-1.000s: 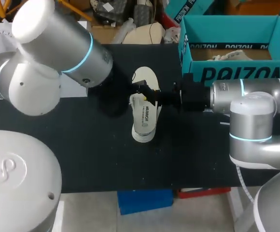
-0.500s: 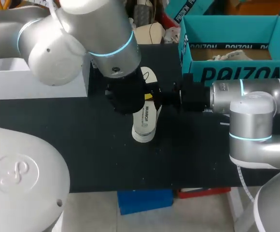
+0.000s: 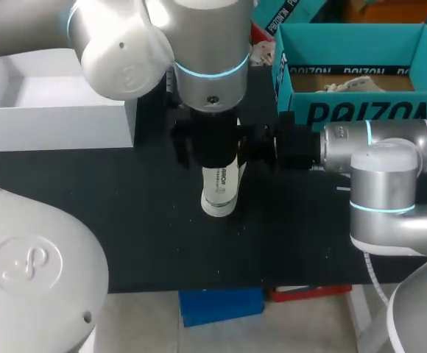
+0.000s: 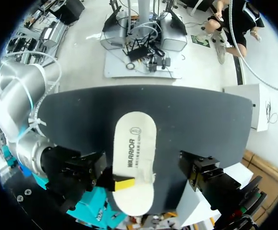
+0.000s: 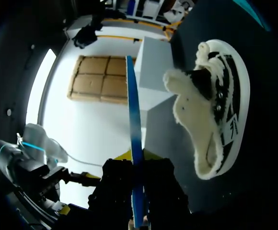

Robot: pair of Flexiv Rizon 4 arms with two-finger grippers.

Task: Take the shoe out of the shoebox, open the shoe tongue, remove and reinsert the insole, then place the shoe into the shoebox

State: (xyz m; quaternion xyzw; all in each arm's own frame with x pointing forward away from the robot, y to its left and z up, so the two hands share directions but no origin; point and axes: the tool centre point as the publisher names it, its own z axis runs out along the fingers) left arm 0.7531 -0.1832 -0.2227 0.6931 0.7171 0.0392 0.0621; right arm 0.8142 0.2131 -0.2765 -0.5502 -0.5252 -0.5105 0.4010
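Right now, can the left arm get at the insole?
Probably yes. The left arm hangs right above the insole, whose printed face lies bare; only the right claw pinches one edge.

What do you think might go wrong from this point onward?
The right gripper pinches the insole only at one edge, so it may sag or slip out. The left arm hangs right over the insole, close to the right gripper; they might collide. The shoe lies unheld, so it could shift at reinsertion.
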